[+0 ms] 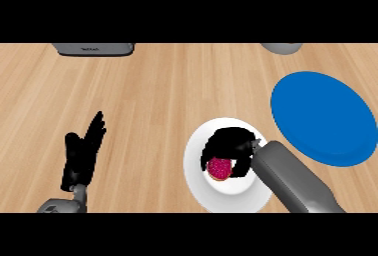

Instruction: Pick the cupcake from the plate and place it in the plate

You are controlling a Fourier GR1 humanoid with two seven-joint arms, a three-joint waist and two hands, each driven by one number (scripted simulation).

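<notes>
where the view looks steeply down, the whole ground is one table of pale wood, planks running up and down the view, grain and seams plain to see; nothing of the room beyond its top shows.

items on the table:
- white plate, round, right of the middle near the lower edge.
- cupcake, pink top with dark specks, over the white plate's middle; most of its top shows beneath the fingers. whether it rests on the plate or is lifted clear cannot be told.
- blue plate, larger, up and right of the white plate, just beside it, rims close together.
- grey box, dark, cut off by the upper edge at the left.
- grey round thing, cut off by the upper edge at the right; what it is cannot be told.

hands:
- right hand, black, fingers curled down round the cupcake and leaving most of it in view; its grey forearm comes in from the lower right across the white plate's rim.
- left hand, black, fingers straight and pointing up, holding nothing, at the lower left, well apart from both plates.
</notes>
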